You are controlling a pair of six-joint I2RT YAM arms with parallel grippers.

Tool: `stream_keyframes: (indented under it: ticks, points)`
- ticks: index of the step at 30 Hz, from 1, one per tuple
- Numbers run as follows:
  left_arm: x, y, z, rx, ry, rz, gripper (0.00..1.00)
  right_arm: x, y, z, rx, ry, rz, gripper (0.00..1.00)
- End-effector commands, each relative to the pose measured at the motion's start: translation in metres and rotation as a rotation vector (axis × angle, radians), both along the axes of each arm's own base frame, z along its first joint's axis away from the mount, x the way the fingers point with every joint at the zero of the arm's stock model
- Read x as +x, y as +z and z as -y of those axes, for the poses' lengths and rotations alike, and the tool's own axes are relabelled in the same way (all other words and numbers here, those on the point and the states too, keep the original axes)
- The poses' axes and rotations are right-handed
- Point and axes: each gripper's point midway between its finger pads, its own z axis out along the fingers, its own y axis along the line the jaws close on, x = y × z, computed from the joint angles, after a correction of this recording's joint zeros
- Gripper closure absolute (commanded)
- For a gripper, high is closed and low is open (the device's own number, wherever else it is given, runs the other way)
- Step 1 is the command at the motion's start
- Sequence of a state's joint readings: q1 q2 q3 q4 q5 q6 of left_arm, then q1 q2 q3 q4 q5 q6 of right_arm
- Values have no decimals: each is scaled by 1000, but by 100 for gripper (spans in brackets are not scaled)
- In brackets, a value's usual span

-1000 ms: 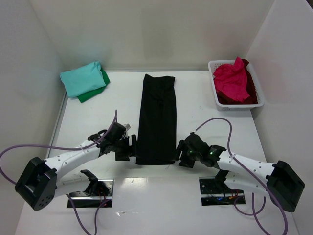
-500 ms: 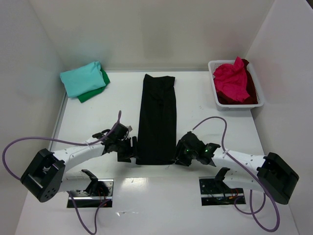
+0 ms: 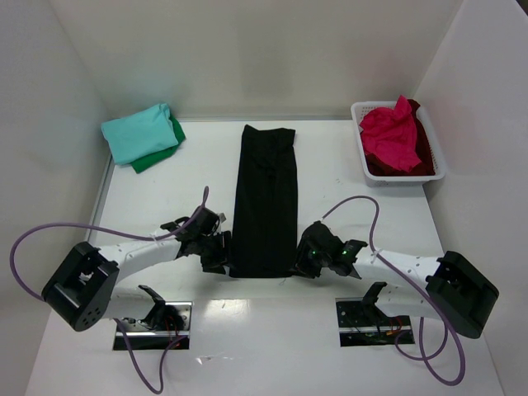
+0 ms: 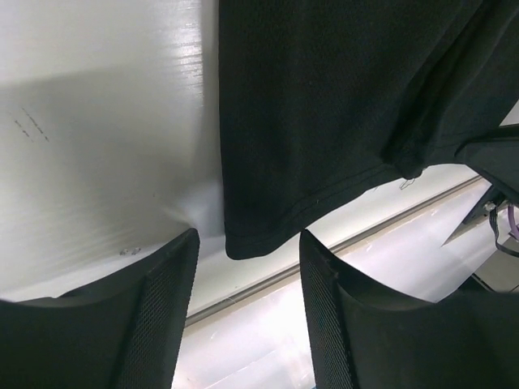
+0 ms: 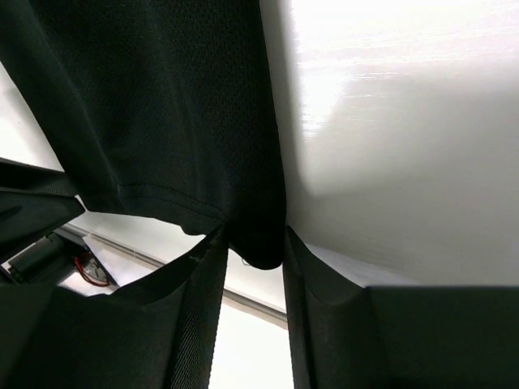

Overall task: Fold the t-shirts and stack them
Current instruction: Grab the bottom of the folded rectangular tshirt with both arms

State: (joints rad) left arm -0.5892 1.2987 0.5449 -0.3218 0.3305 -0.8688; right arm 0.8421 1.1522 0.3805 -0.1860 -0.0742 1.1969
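A black t-shirt [image 3: 264, 198] lies folded into a long narrow strip down the middle of the table. My left gripper [image 3: 224, 256] is at its near left corner, jaws open. In the left wrist view [image 4: 247, 237] that corner [image 4: 251, 235] lies between the fingertips, untouched. My right gripper [image 3: 299, 264] is at the near right corner. In the right wrist view [image 5: 253, 235] its jaws stand narrow around that corner [image 5: 259, 243]. A teal t-shirt [image 3: 140, 132] lies folded on a green one [image 3: 161, 155] at the far left. A pink-red t-shirt [image 3: 389, 136] and a dark red one [image 3: 422, 144] lie crumpled in the basket.
The white lattice basket [image 3: 439, 165] stands at the far right by the right wall. White walls close in the table on the left, back and right. Two metal base plates [image 3: 153, 323] sit at the near edge. Purple cables loop beside both arms.
Both grippers have stayed at the black shirt's near corners. The right jaws have narrowed around the right corner. The shirt itself has not moved.
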Motion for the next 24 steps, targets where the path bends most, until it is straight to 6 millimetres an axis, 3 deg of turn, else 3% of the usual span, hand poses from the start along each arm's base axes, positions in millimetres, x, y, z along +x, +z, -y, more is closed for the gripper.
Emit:
stream_keyframes:
  ticks: [1,11,17,21,24]
  points:
    - [2,-1,2,-1,3,1,40,15,16,-13,36,-9,61,62]
    - [-2,-9,1,8,-1,-28,68,15,13,-9,15,-28,57,84]
    - [3,-8,3,11,3,-14,99,18,15,-9,11,-33,63,95]
    - [8,1,4,15,-1,5,100,24,27,-12,0,-22,85,99]
    - [22,25,10,-2,-5,57,100,34,46,-18,2,-13,129,100]
